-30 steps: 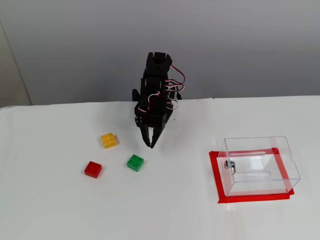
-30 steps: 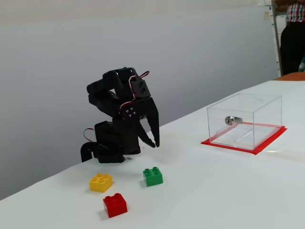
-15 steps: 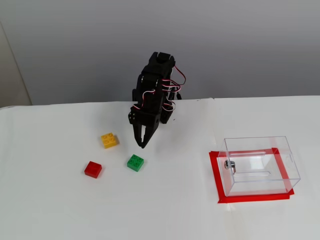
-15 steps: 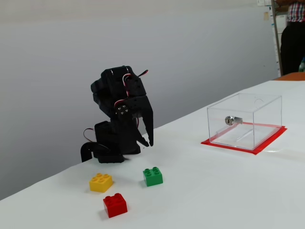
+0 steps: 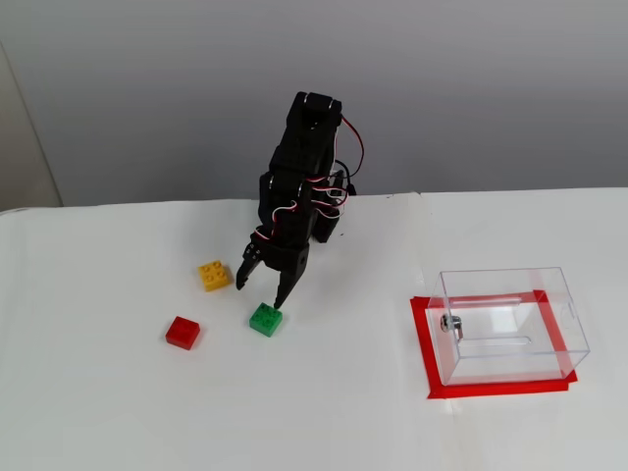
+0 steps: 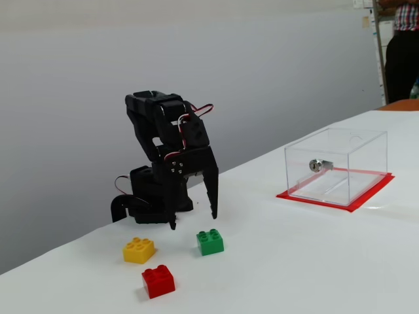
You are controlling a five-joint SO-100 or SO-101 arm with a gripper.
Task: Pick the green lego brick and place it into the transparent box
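The green lego brick (image 5: 265, 319) (image 6: 210, 241) lies on the white table, studs up. My black gripper (image 5: 260, 291) (image 6: 194, 221) hangs just above and behind it, fingers spread open with nothing between them; one fingertip (image 5: 280, 302) points down near the brick's far edge. The transparent box (image 5: 510, 324) (image 6: 337, 165) stands on a red-taped patch, at the right in both fixed views, with a small metal knob (image 5: 450, 323) on its side.
A yellow brick (image 5: 214, 275) (image 6: 139, 249) and a red brick (image 5: 183, 332) (image 6: 158, 280) lie left of the green one. The arm's base (image 6: 147, 196) stands at the table's back edge. A person (image 6: 400, 49) stands far right in the background.
The gripper has moved down and toward the green brick, and its fingers have spread from nearly shut to open.
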